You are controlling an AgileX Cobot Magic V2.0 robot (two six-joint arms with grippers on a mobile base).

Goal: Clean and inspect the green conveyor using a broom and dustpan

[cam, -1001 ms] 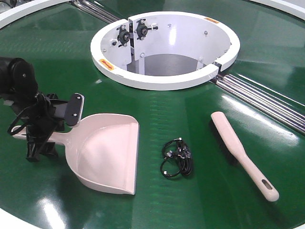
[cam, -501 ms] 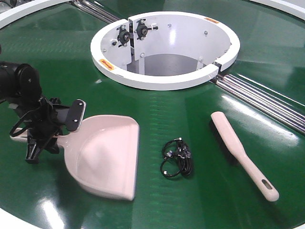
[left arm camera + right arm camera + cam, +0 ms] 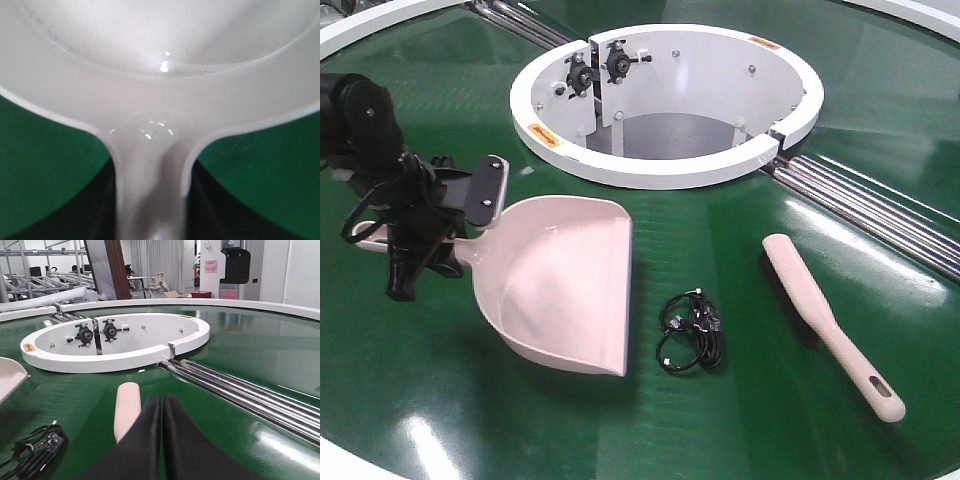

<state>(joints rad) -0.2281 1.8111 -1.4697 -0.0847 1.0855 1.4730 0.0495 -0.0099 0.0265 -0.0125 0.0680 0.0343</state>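
Note:
The pale pink dustpan (image 3: 560, 285) is held off the green conveyor (image 3: 740, 400) at the left, its mouth facing right. My left gripper (image 3: 420, 240) is shut on the pan's handle; in the left wrist view the handle (image 3: 150, 190) runs between the dark fingers (image 3: 102, 210), with the pan (image 3: 160, 75) filling the top. The broom (image 3: 820, 318) lies on the belt at the right, handle toward the front. My right gripper (image 3: 162, 401) is shut and empty, low over the belt, with the broom's end (image 3: 127, 407) just to its left. The right gripper is out of the front view.
A small coil of black cable (image 3: 692, 330) lies on the belt between pan and broom, also seen in the right wrist view (image 3: 35, 450). A white round housing (image 3: 665, 165) stands behind. Silver roller strips (image 3: 880, 210) run back right. The white rim (image 3: 350, 465) edges the front.
My left gripper has lifted the dustpan and carried it back and to the right, toward the housing. The broom and cable have not moved.

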